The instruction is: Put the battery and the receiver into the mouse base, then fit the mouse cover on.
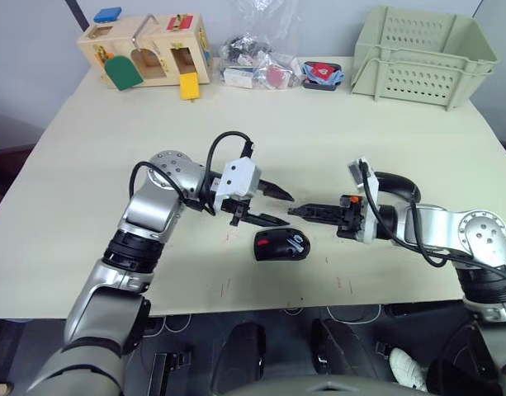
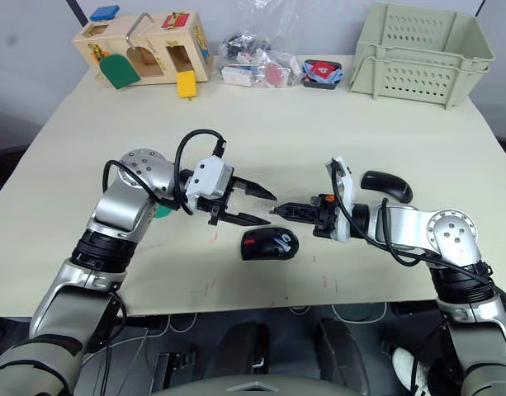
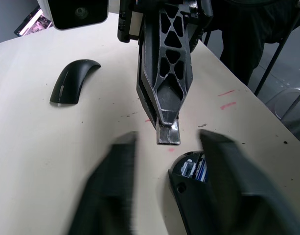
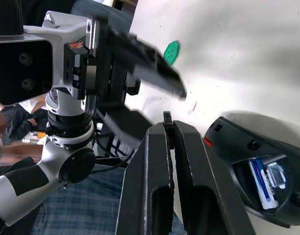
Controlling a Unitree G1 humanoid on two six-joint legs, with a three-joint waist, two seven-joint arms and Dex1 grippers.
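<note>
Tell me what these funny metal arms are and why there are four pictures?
It is a robot with two arms. Two pictures come from cameras in its head, looking down at a table. The other two come from cameras on its wrists. The left end effector is open. The right end effector is pinched shut; whether it holds something tiny is hard to tell. Below them lies the mouse base with the battery already inside. The mouse cover waits beside the right arm.
</note>
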